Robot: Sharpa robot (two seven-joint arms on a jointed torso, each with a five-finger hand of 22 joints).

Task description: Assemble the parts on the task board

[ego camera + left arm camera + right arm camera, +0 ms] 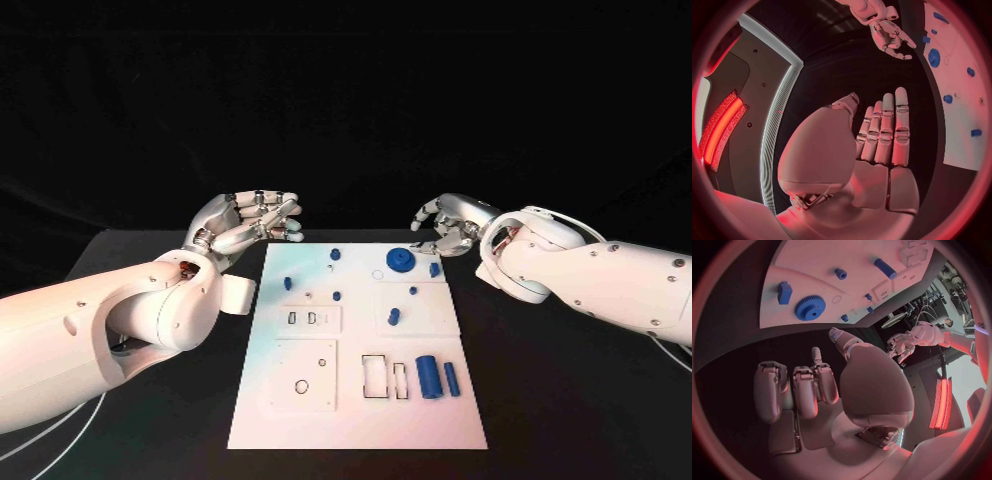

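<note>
Task board (361, 420): white, long, laid flat mid-table, far short edge between the two hands, near short edge toward the robot. Black table (577, 400) around it, with dark bare strips along both long edges of the board; black backdrop beyond the far edge.

Left hand (248, 222) raised beside the board's far left corner, off the board, fingers fairly straight and close together in the left wrist view, holding nothing. Right hand (444, 226) poised beside the far right corner, fingers curled loosely and apart, holding nothing, touching no part.

On the board, largest to smallest: blue gear (401, 263) near the far edge, almost at the rim; thick blue cylinder (428, 375) lying beside a thinner blue rod (451, 378) toward the near right; blue block (434, 269) just beside the gear; short blue peg (394, 317) at mid-board; small blue studs (335, 255) scattered over the far half. Rectangular cutouts (375, 377) left of the cylinder.
</note>
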